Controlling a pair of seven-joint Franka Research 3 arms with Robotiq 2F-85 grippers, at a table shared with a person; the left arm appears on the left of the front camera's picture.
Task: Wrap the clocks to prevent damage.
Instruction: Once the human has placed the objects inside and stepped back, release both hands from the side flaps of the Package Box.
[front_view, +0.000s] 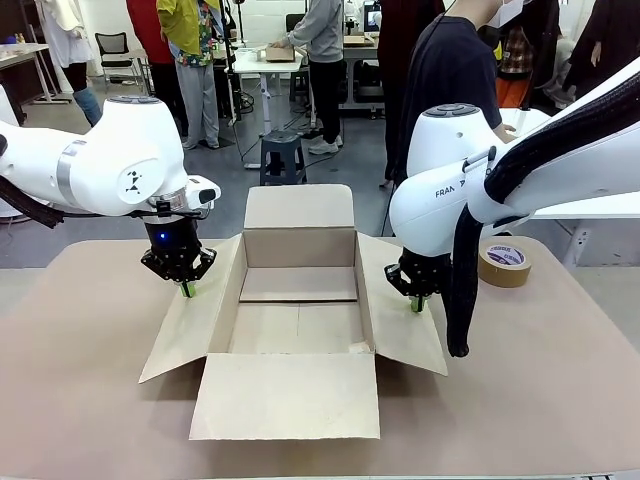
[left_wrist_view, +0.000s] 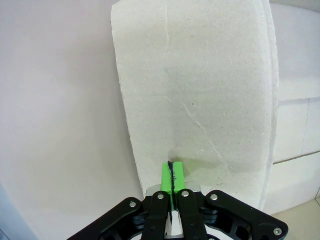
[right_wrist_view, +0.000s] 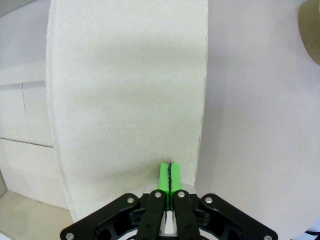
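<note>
Bright even overhead light, soft shadows, wrist views washed-out, edges curved

The box (front_view: 290, 395) is plain matt cardboard, faintly grainy, with slightly rough cut edges. The worktop (front_view: 90, 400) looks smooth, matt and brown. The tape roll (front_view: 505, 262) is smooth brown tape. The left pincer (front_view: 187, 290) and right pincer (front_view: 417, 303) are black plastic with smooth green pads.

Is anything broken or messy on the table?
Nothing is spilled or knocked over. The cardboard box sits straight with its flaps spread wide. There is only one small flaw: the left side flap has a thin crease running slantwise across it, so the cardboard looks a bit worn there.
</note>
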